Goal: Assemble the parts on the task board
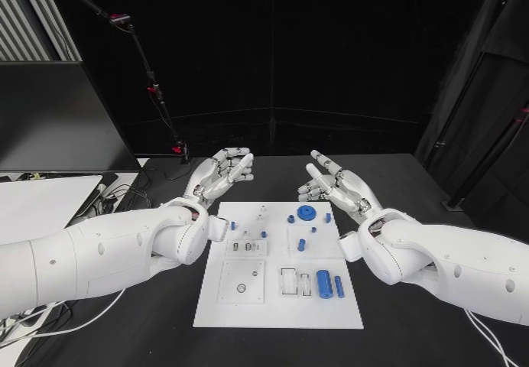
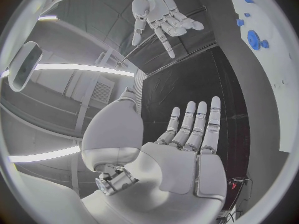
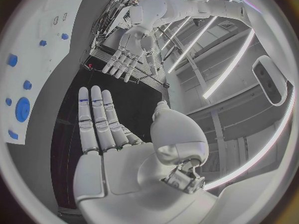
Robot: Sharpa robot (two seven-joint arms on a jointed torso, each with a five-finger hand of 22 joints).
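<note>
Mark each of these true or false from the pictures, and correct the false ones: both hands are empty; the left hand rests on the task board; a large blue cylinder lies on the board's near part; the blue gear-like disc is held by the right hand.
1. Both hands are empty. True: the left hand and the right hand hold nothing, fingers extended.
2. The left hand rests on the task board. False: it is off the board, past its far edge.
3. A large blue cylinder lies on the board's near part. True.
4. The right hand holds the blue disc. False: the disc sits on the board, untouched.
</note>
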